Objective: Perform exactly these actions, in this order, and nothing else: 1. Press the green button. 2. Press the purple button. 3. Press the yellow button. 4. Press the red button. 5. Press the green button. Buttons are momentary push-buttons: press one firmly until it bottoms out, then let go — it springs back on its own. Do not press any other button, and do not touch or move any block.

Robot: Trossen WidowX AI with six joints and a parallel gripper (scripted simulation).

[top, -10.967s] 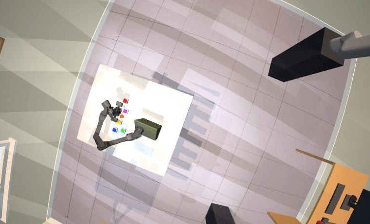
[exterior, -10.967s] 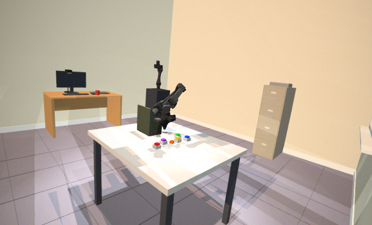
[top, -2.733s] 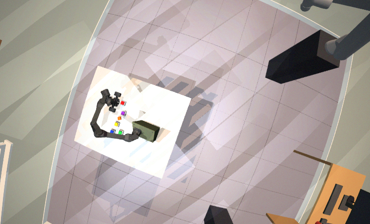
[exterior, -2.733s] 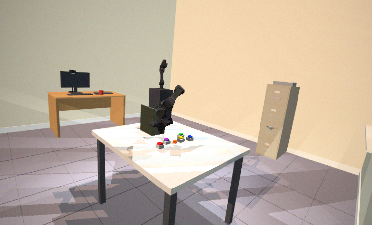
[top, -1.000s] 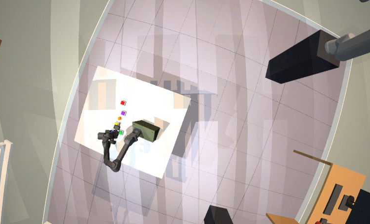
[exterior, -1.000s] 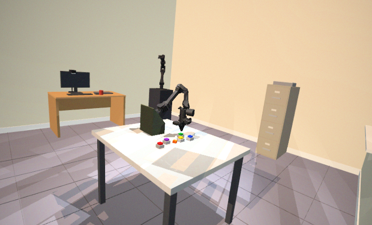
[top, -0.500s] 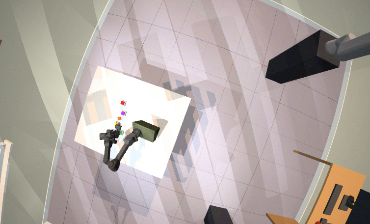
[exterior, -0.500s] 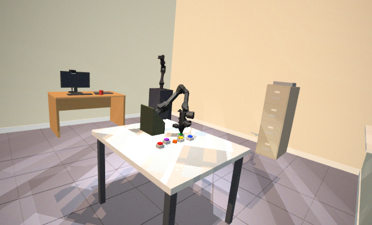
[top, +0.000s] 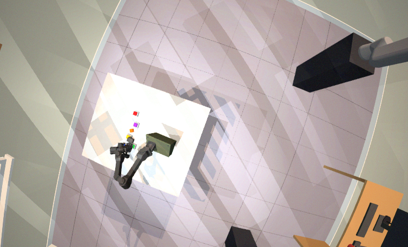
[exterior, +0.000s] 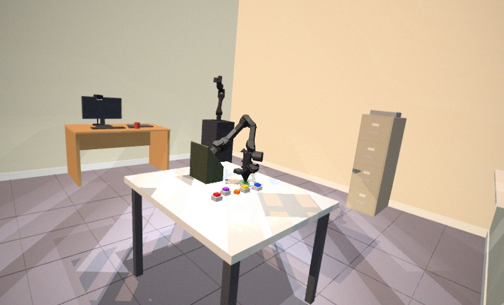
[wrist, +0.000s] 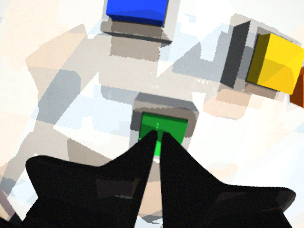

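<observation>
My gripper [exterior: 245,180] [wrist: 159,136] is shut with nothing between its fingers. It points down, its fingertips over the green button [top: 134,146] [wrist: 170,123] and seemingly touching its cap. The green cap looks sunk into its grey housing in the wrist view; the fingers hide part of it. The yellow button [top: 128,136] [exterior: 244,186] [wrist: 281,62] stands beside it, its cap raised. The purple button [top: 135,124] [exterior: 225,188] and the red button [top: 135,113] [exterior: 216,194] stand farther along the row, both caps up, out of the wrist view.
A blue button [exterior: 257,184] [wrist: 137,10] stands near the green and yellow ones. An orange block [top: 131,130] [exterior: 236,191] [wrist: 300,93] lies between the yellow and purple buttons. A dark green upright box [top: 160,144] [exterior: 200,162] stands at the arm's base on the white table [exterior: 223,231].
</observation>
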